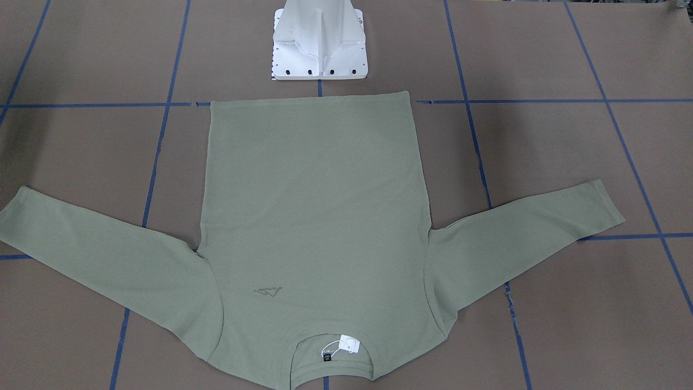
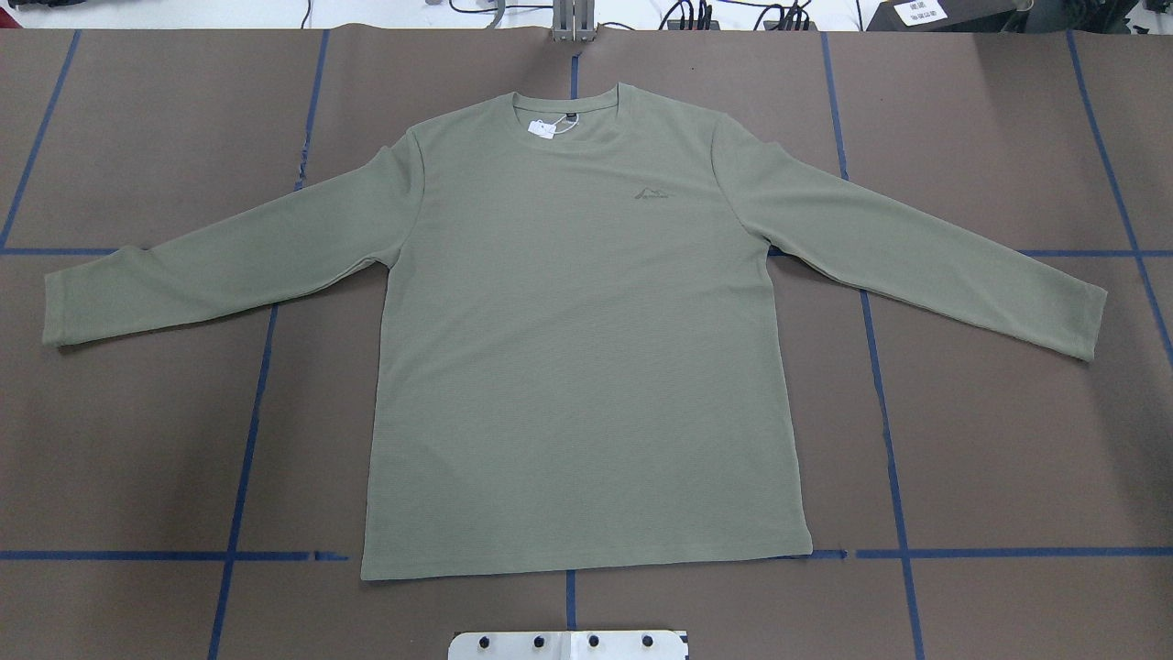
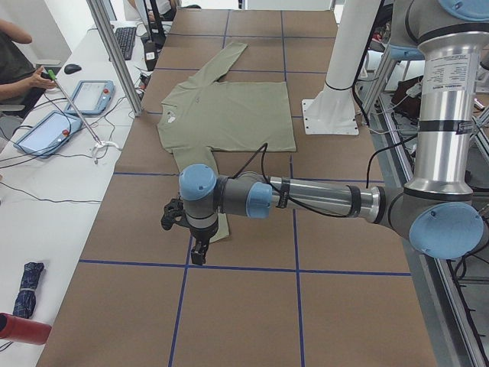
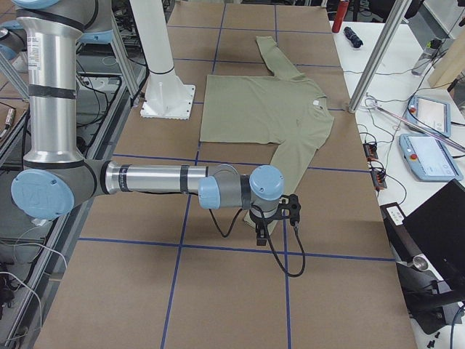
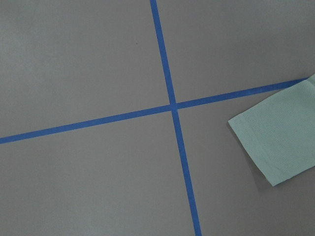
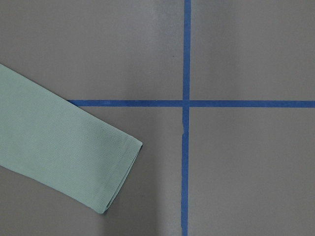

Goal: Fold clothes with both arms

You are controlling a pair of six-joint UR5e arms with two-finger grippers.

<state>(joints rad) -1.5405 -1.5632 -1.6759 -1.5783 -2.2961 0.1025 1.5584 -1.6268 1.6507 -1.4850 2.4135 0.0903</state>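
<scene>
**One cuff per arm, sleeves pointing outward**

Left gripper (image 3: 197, 251) hangs by the left cuff (image 5: 275, 142). The shirt (image 2: 586, 348) lies flat mid-table, sleeves splayed sideways. Right gripper (image 4: 261, 231) hangs by the right cuff (image 6: 98, 167). Can't tell if either one's fingers are open or closed.

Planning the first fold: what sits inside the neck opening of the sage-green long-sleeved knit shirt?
A white paper tag and a small black label lie on the sage-green knit shirt's inner back layer. The brown table beneath is covered.
</scene>
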